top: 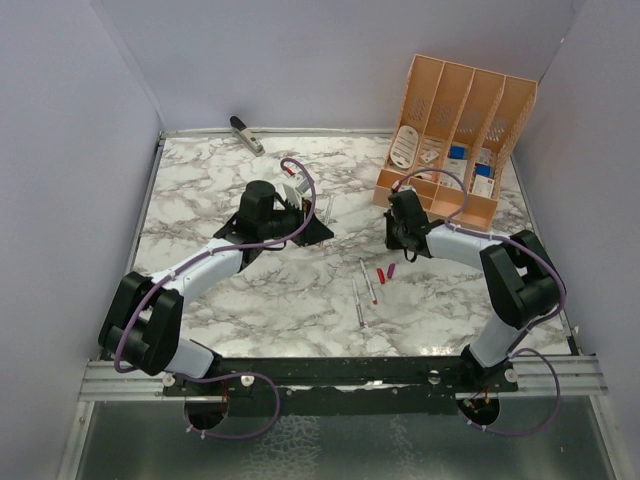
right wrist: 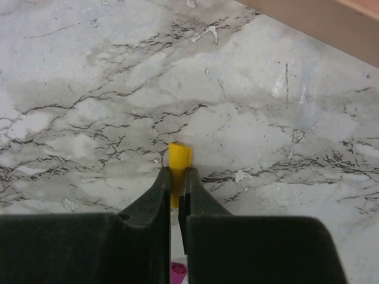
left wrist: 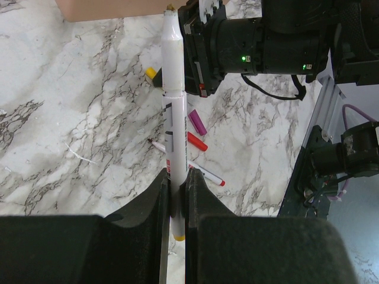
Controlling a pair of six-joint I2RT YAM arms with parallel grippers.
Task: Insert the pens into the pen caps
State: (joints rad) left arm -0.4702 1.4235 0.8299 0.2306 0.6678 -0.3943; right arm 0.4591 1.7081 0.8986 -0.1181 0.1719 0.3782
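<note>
A robotics lab test cell: a marble-patterned bench [top: 200, 310] boxed in on three sides by plain pale walls [top: 300, 60], a left arm [top: 210, 265] and a right arm [top: 465, 243] with purple cables bolted to a slotted metal rail [top: 120, 380] at its near edge, and an orange desk organiser [top: 455, 110] standing at the far right corner

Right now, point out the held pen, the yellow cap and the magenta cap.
pen [left wrist: 175, 106], left wrist view, middle of its white barrel
yellow cap [right wrist: 179, 157], right wrist view, its exposed end
magenta cap [left wrist: 197, 122], left wrist view, its middle
</note>
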